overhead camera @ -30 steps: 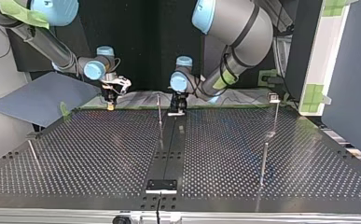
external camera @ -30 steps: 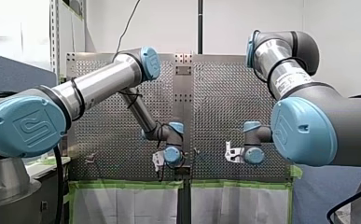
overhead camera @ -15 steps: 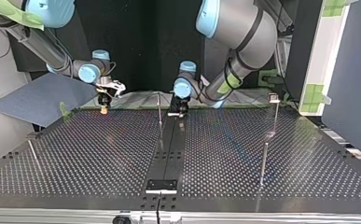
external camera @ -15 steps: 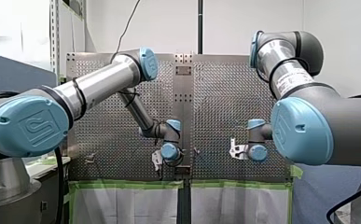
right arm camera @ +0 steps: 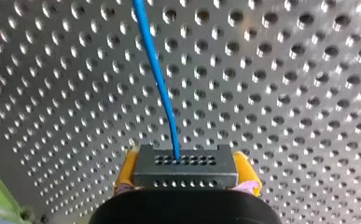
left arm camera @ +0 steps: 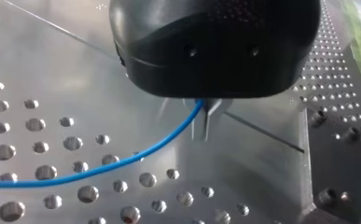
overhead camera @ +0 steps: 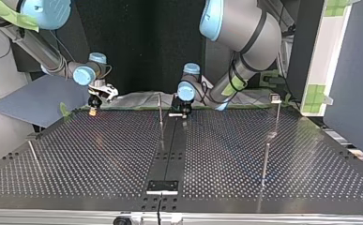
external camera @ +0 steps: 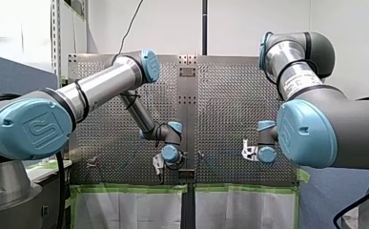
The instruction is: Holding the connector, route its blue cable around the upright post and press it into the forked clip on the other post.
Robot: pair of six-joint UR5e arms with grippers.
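In the right wrist view my right gripper [right arm camera: 186,181] is shut on a dark grey connector [right arm camera: 186,167], yellow pads on both its sides. The blue cable [right arm camera: 157,70] leaves the connector's face and runs ahead over the perforated plate. My left gripper [left arm camera: 205,135] has its metal fingers shut on the blue cable [left arm camera: 122,161], which trails off to one side just above the plate. In the top view my right gripper [overhead camera: 93,110] hangs at the far left and my left gripper [overhead camera: 181,111] near the middle, beside a thin upright post [overhead camera: 160,112]. A second post [overhead camera: 276,115] with a clip [overhead camera: 275,98] on top stands far right.
A third post [overhead camera: 265,164] rises at the top view's near right and a slanted rod [overhead camera: 34,154] at its near left. A dark strip [overhead camera: 167,150] runs down the table's middle to a small bracket [overhead camera: 162,186]. Green tape edges the far side.
My right gripper has carried the connector toward the top view's left, away from my left gripper. My left gripper has shifted slightly and sunk toward the plate, its fingers closing on the cable.
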